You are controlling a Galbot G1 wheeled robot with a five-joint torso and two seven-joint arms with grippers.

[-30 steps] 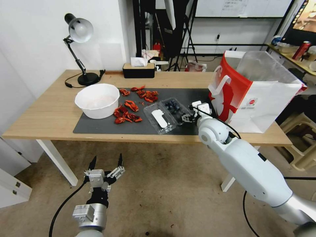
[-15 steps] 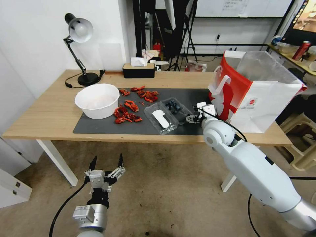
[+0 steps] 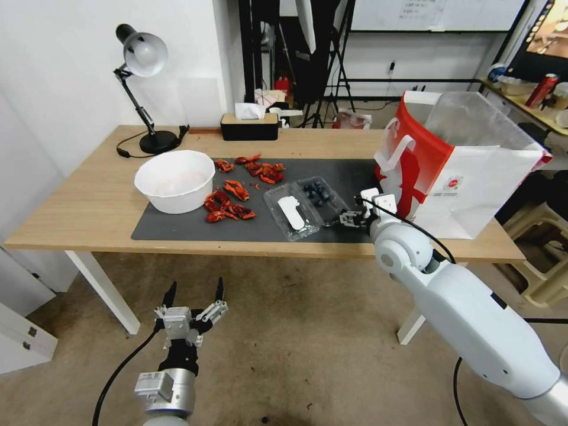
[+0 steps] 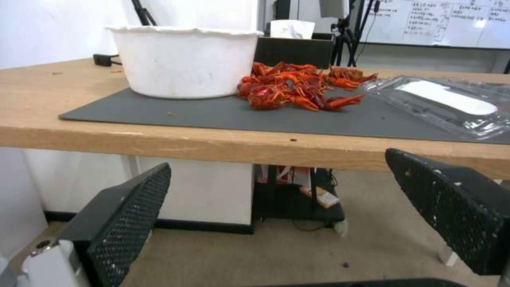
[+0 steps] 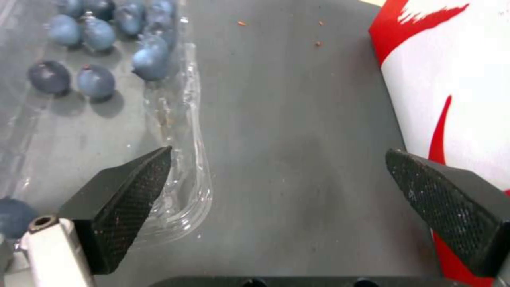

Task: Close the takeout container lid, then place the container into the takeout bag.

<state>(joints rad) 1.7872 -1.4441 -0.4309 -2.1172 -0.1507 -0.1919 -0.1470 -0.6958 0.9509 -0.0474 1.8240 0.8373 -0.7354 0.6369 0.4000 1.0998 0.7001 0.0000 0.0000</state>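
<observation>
The right hand (image 3: 348, 219) has drawn back toward the front edge of the worktop (image 3: 89, 201) over the last second, and the takeout container (image 3: 305, 204) has slid a little with it toward the takeout bag (image 3: 461, 171). That hand hangs released, fingers spread, low over the grey mat (image 3: 177, 228) between box and bag, one finger (image 5: 125, 199) at the box's rim. The lid (image 3: 290, 214) lies flat open, so I judge closing not yet done. The left hand (image 3: 192, 310) waits open below the front edge. Count: one container, one bag at the right end, one white bowl (image 3: 174, 180), roughly ten blueberries (image 5: 95, 81), a scatter of crayfish (image 3: 236, 192).
</observation>
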